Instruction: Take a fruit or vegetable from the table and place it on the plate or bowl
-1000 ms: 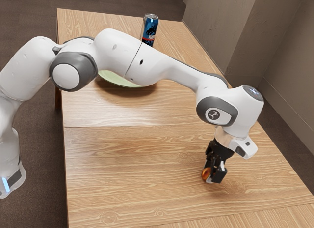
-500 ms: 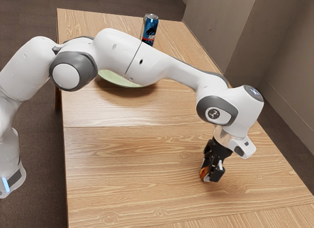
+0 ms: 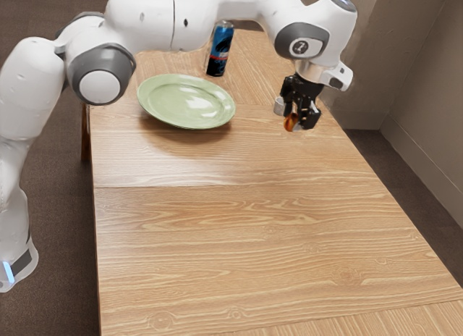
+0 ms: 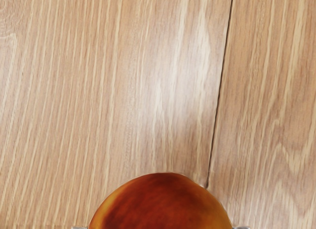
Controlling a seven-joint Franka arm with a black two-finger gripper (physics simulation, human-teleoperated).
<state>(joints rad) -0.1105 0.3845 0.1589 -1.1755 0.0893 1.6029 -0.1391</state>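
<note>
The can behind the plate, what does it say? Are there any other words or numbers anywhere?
On the blue and black can: pale lettering, too blurred to read.
On the grey joint cap of the arm: a small white round mark, no readable letters.
On the green plate, the orange-red fruit and the wooden table: no text at all.
So nothing here can be quoted.

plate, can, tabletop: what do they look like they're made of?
Plate: probably glazed ceramic; pale green with glossy highlights.
Can: metal, likely aluminium; silvery rim, printed blue wrap.
Table: wood or wood-look laminate, low sheen; grain lines and plank seams.
</note>
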